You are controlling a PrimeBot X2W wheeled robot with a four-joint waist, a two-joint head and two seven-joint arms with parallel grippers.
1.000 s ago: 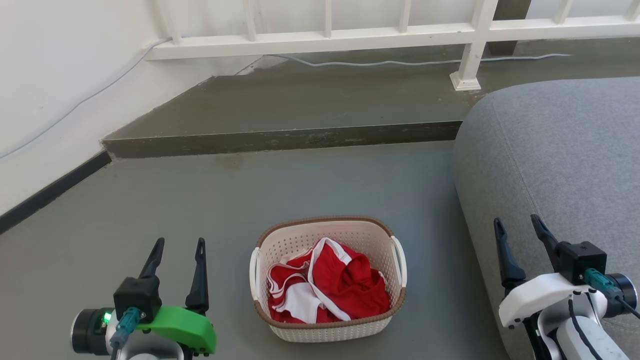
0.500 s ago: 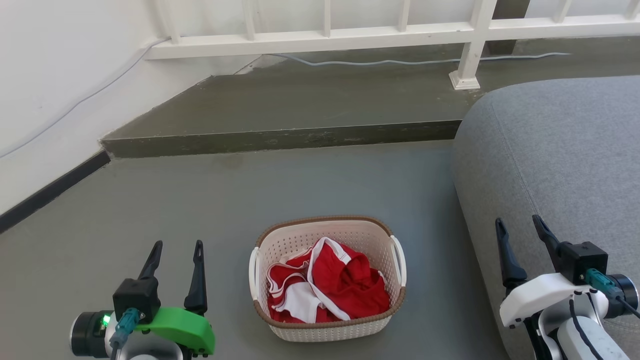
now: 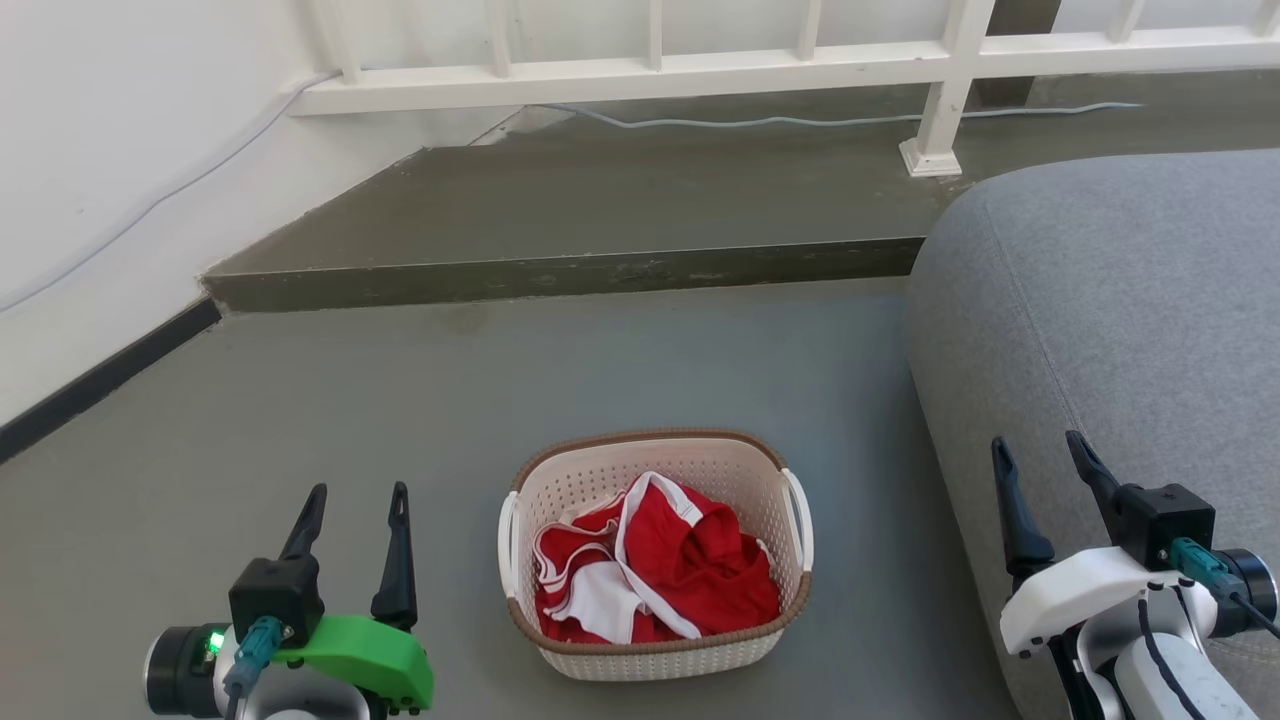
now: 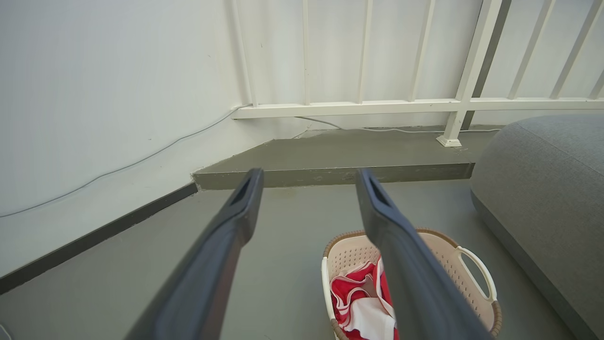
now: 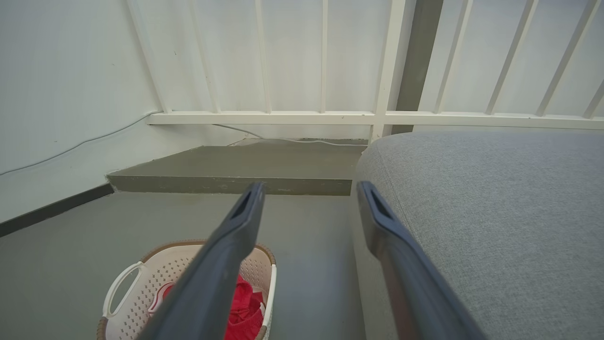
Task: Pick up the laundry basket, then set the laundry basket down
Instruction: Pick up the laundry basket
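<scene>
Two claws empty and spread wide, left gripper (image 3: 358, 490) and right gripper (image 3: 1036, 442), either side of and apart from small cream perforated plastic laundry basket (image 3: 660, 655) of red-and-white clothes (image 3: 690, 570) on grey floor (image 3: 400, 400) beside grey sofa (image 3: 1120, 320); judged best: close on both white loop handles (image 3: 803, 520), lift level.

The right gripper (image 5: 310, 189) holds its two dark jaws spread apart with nothing between them. The laundry basket (image 5: 155, 276) stands on the grey floor (image 5: 61, 264), partly hidden behind one jaw. Its brown rim and one white loop handle are visible, and red cloth (image 5: 245, 307) lies inside. A grey upholstered seat (image 5: 495, 212) rises near the basket, across a strip of floor. Beyond the basket lies a raised concrete step (image 5: 226, 170), and farther beyond it a white railing (image 5: 264, 118) and a pale cable (image 5: 292, 140).
</scene>
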